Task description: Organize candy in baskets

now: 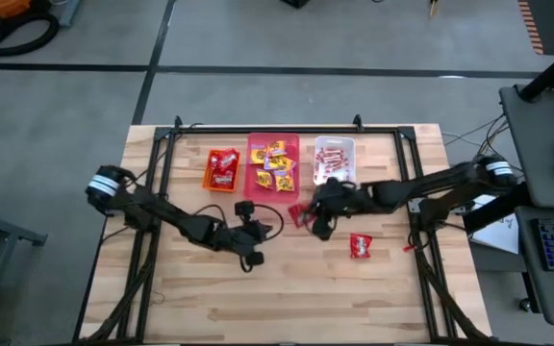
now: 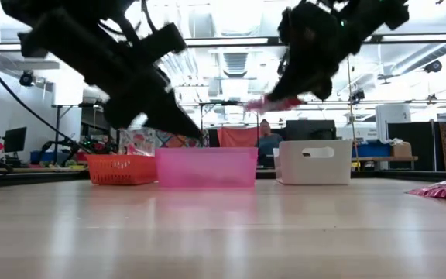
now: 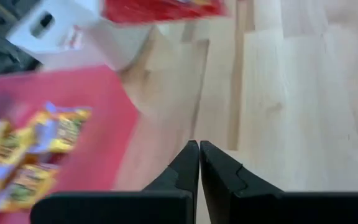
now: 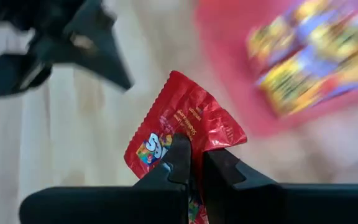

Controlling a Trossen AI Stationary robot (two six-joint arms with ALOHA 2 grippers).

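1. Red packet [image 4: 188, 124] pinched in the right claw [image 4: 194, 163], up off the tabletop [image 1: 287, 288], just in front of the pink basket [image 1: 254, 183].
2. Right claw clenched tight on that red packet, fingers [image 4: 180, 155] squeezed on the crinkly wrapper.
3. Orange basket [image 1: 210, 183] at the back with red packets already inside; looks like the right home for this one.
4. Pink basket in the middle, full of yellow packets [image 1: 277, 159]; white basket [image 1: 321, 144] beside it, full of little red-and-white sticks [image 1: 333, 161].
5. One more red packet [image 1: 361, 246] lying flat on the tabletop, near the right arm, apart from the baskets.
6. Left claw [image 3: 199, 160] squeezed shut on nothing, low over the wood in front of the pink basket, close to the right claw.
7. To do this step well:
   - Keep the squeeze firm; the fingers are well onto the wrapper, so a slip looks unlikely.
   - Lift high enough to clear the pink basket's wall.
   - Bring the packet to the left claw and hand it over, for the left arm to carry to right above the orange basket.
   - Let go with the left claw only when right over the orange basket, low down, so no bounce out.
   - Then back for the packet on the tabletop.
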